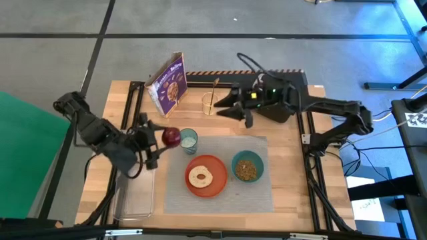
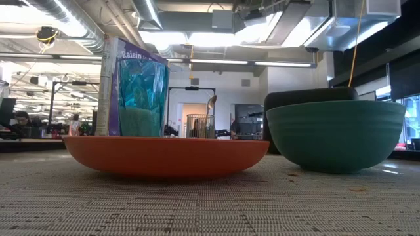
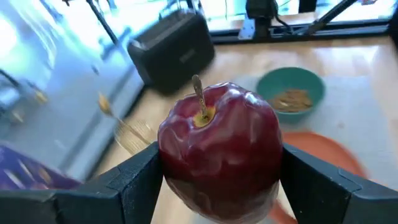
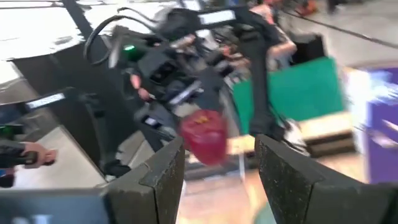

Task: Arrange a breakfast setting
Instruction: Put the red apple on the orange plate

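Table [image 1: 100, 173]: pale wood slats, grey floor around it. Grey placemat [image 1: 260, 193] carries your orange plate [image 1: 215, 184] with bagel [image 1: 199, 177], teal bowl [image 1: 259, 161] with brown cereal [image 1: 247, 171], blue cup [image 1: 189, 139] at its back edge. Your left gripper [image 1: 159, 141] clamps red apple [image 1: 171, 137] high above the table. Your right gripper [image 1: 225, 107] hangs near back of table, fingers apart, holding nothing. Purple cereal box [image 1: 168, 85] upright behind. Low view: open office, ceiling strip lights, ducts.
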{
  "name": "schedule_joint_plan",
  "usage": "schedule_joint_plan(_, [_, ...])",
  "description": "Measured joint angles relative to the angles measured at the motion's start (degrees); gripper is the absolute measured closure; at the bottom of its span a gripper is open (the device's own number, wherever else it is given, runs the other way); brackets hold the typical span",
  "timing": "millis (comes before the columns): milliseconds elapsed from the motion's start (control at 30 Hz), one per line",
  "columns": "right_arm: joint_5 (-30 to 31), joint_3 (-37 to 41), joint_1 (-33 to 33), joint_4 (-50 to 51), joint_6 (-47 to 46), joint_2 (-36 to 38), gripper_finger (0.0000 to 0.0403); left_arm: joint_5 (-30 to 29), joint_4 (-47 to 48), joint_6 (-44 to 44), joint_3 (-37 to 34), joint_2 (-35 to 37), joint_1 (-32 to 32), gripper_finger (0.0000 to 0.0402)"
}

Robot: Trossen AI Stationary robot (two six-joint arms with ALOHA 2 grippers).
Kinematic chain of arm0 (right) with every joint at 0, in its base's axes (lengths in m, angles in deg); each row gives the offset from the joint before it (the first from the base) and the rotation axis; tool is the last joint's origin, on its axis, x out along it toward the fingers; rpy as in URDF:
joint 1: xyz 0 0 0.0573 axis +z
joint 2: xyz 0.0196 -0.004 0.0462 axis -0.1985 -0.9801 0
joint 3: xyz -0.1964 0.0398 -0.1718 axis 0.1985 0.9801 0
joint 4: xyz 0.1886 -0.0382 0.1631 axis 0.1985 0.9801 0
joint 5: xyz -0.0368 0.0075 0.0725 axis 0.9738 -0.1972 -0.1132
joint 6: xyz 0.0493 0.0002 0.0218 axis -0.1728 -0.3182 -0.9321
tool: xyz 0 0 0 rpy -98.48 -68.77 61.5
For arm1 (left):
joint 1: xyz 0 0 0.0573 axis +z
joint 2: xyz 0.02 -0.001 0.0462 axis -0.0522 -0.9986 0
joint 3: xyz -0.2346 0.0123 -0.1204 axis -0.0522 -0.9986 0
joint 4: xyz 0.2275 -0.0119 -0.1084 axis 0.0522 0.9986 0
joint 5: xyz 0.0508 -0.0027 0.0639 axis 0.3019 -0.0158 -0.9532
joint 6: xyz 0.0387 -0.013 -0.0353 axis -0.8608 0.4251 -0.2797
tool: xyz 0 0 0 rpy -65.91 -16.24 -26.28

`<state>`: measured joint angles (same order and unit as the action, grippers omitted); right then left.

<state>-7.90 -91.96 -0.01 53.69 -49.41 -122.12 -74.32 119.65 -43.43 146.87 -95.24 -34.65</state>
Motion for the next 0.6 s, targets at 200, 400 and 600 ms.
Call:
schedule_joint_plan(200, [0.1, 0.0, 2.9, -8.8, 0.0, -3.8, 0.0217, 0.9, -12.0, -22.7, 0.1, -0.2, 8.8, 0.0119])
schedule_joint_plan(400, [0.6, 0.0, 3.3, -9.5, 0.2, -4.7, 0.0217, 5.2, -23.3, -37.6, 0.1, -0.6, 15.3, 0.0119])
schedule_joint_plan(600, [3.3, 0.0, 3.2, -10.2, 3.9, -4.7, 0.0217, 11.9, -27.3, -42.1, 0.2, -1.0, 20.0, 0.0119])
